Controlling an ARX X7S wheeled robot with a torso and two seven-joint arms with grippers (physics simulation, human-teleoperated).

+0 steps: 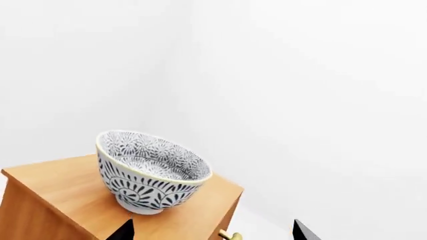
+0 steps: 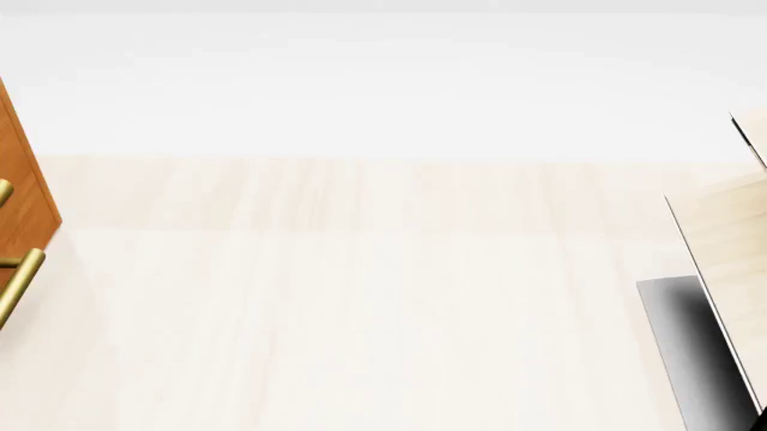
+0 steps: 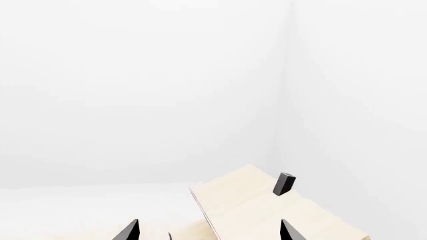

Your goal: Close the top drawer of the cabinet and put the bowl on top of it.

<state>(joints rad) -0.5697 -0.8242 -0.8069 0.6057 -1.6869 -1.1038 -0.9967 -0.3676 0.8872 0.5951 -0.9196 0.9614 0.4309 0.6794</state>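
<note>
Glossy glazed bowl (image 1: 152, 172) w/ grey pattern; cabinet (image 1: 60, 195) smooth orange-brown wood, brass handle (image 2: 21, 283).

Bright, even, shadowless simulator light; white walls washed out; focus sharp.

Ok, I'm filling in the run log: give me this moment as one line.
bowl: upright on cabinet top | left gripper: open, clear of bowl | right gripper: open, empty | top drawer: front partly seen
</note>
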